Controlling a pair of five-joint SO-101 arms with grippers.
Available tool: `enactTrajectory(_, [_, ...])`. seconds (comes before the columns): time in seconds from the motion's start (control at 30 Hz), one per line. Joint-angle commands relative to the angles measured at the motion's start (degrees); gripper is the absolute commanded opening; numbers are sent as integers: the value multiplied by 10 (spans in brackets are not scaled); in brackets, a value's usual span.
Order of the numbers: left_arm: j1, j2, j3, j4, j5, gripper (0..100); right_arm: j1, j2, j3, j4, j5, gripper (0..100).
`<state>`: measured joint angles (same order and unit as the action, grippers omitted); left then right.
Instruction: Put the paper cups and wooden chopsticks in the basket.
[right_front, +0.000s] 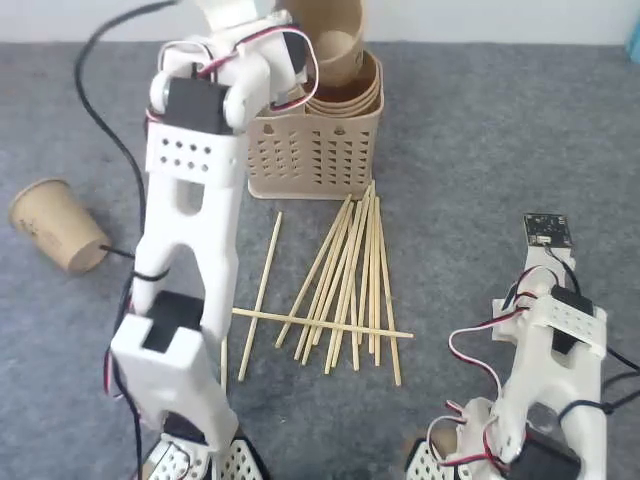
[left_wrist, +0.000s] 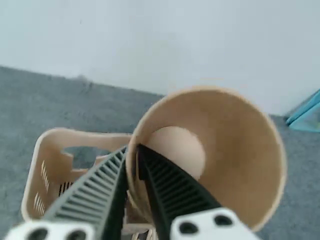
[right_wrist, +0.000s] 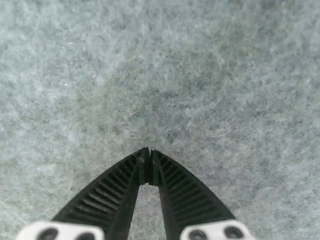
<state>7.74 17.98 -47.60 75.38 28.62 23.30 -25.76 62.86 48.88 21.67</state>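
Though beside basket (right_front: 315, 150), chopsticks (right_front: 345, 275); fallen cup (right_front: 58, 223) apart.

I count one basket (right_front: 310, 155). One paper cup (right_front: 335, 40) sits above it, a second cup (right_front: 58, 225) lies on the table (right_front: 500, 150), and a nested stack (right_front: 350, 95) sits inside, number unclear. The wooden chopsticks (right_front: 345, 275) are over a dozen, too overlapped to count exactly.

Top centre of the high view: the basket (right_front: 315, 150), with stacked cups (right_front: 345, 100) inside. My left gripper (left_wrist: 132, 150) pinches another paper cup (right_front: 330, 35) just above it. Below the basket, mid-frame, chopsticks (right_front: 350, 270) fan out — a lone cup (right_front: 58, 225) lies far left. My right arm (right_front: 550, 340) stands lower right.
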Motion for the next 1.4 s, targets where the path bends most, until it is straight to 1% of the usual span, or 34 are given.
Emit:
enactTrajectory(0.0, [-6,10,-29,36,4,12,3,-20,-4,-6,5,8])
enactTrajectory(0.27, [-9,8,-33,68,3,13,3,-20,-4,-7,5,8])
enactTrajectory(0.33, [-9,9,-34,68,-10,21,3,-20,-4,-7,5,8])
enactTrajectory(0.37, [-9,9,-32,69,-27,39,3,-20,-4,-7,5,8])
enactTrajectory(0.43, [-9,10,-36,91,-52,113,3,-20,-4,-7,4,8])
enactTrajectory(0.53, [-12,8,-43,116,-24,236,3,-20,-4,-7,4,8])
enactTrajectory(0.57, [-21,8,-56,125,-16,250,3,-20,-4,-7,4,8])
enactTrajectory(0.67, [-50,9,-116,151,-13,250,3,-20,-4,-8,4,8])
enactTrajectory(0.8, [-109,9,-230,215,-18,250,3,-19,-4,-8,4,8])
enactTrajectory(0.9, [-170,11,-305,254,-46,250,3,-19,-4,-8,3,8])
enactTrajectory(1.03, [-292,18,-299,248,-54,250,3,-19,-4,-7,3,8])
enactTrajectory(1.1, [-351,38,-273,227,-55,250,3,-19,-4,-7,3,8])
enactTrajectory(1.2, [-428,84,-237,171,-55,250,3,-19,-4,-7,3,8])
enactTrajectory(1.3, [-482,142,-220,113,-55,250,3,-19,-4,-8,3,8])
enactTrajectory(1.37, [-507,179,-220,86,-55,229,3,-19,-4,-8,2,8])
